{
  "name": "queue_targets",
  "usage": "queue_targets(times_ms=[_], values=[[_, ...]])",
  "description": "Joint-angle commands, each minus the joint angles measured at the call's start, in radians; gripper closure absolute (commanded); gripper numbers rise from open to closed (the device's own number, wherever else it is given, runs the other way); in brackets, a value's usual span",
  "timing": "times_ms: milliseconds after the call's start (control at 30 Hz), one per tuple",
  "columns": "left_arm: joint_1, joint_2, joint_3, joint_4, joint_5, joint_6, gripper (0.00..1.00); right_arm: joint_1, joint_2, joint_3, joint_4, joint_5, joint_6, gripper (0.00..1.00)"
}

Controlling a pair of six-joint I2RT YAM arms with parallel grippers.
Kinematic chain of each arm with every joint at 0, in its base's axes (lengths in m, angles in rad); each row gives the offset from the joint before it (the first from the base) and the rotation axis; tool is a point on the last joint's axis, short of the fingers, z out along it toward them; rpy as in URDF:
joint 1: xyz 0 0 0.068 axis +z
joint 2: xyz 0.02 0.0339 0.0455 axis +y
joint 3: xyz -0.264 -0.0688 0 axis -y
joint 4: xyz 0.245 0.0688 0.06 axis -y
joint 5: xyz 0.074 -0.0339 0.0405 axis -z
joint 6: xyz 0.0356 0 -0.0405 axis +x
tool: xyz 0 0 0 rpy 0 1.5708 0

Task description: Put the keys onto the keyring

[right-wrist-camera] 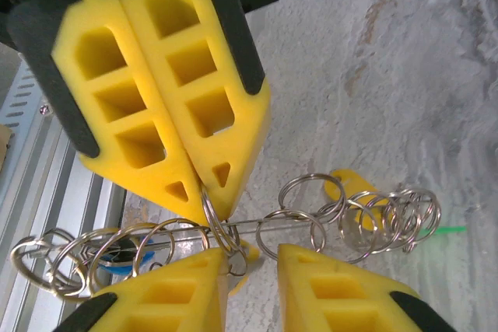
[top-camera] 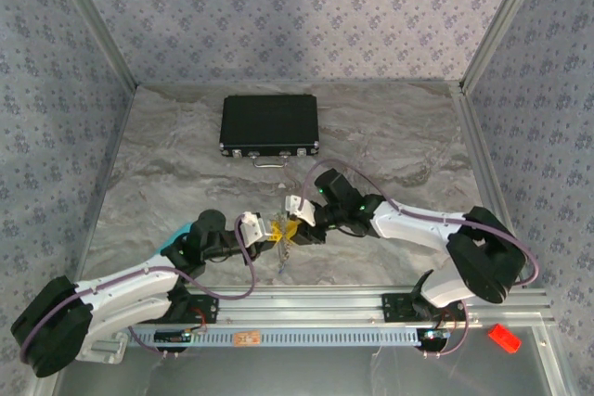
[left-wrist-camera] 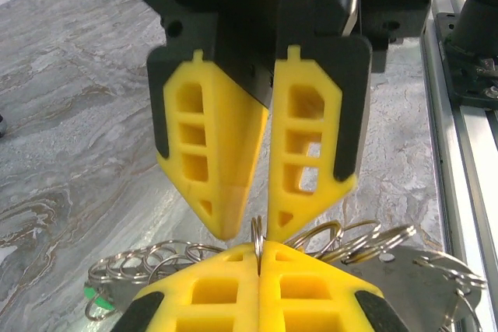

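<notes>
Two grippers meet at the keyring (right-wrist-camera: 393, 219).
Left gripper (right-wrist-camera: 204, 192) pinches one thin ring at its tips; right gripper (right-wrist-camera: 250, 258) is spread a little, just beside them. The rest dangles by both tips and looks light, hard, slippery, floppy, so grab one ring flat.

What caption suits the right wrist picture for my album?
Left gripper pinches one ring of the silvery keyring while the right gripper stands open close by.
</notes>
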Motion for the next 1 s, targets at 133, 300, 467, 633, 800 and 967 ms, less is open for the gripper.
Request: queue_targets(times_ms=[133,300,467,633,800,967], values=[[0.001,-0.025,-0.016,0.072,0.028,-0.021,1.00,-0.003,-0.031,-0.012,0.047,-0.052,0.019,0.73],[-0.001,-0.029,-0.014,0.071,0.029,-0.020,1.00,0.004,-0.006,-0.001,0.051,-0.055,0.014,0.74],[0.000,-0.032,-0.014,0.072,0.028,-0.021,1.00,0.003,0.008,0.002,0.055,-0.059,0.010,0.76],[0.001,-0.031,-0.014,0.075,0.029,-0.023,1.00,0.002,0.009,-0.005,0.058,-0.068,0.006,0.76],[0.000,-0.029,-0.019,0.091,0.031,-0.027,1.00,0.003,0.012,0.004,0.084,-0.081,0.011,0.83],[0.001,-0.031,-0.021,0.113,0.009,-0.044,0.94,-0.005,0.005,0.015,0.079,-0.084,0.009,1.00]])
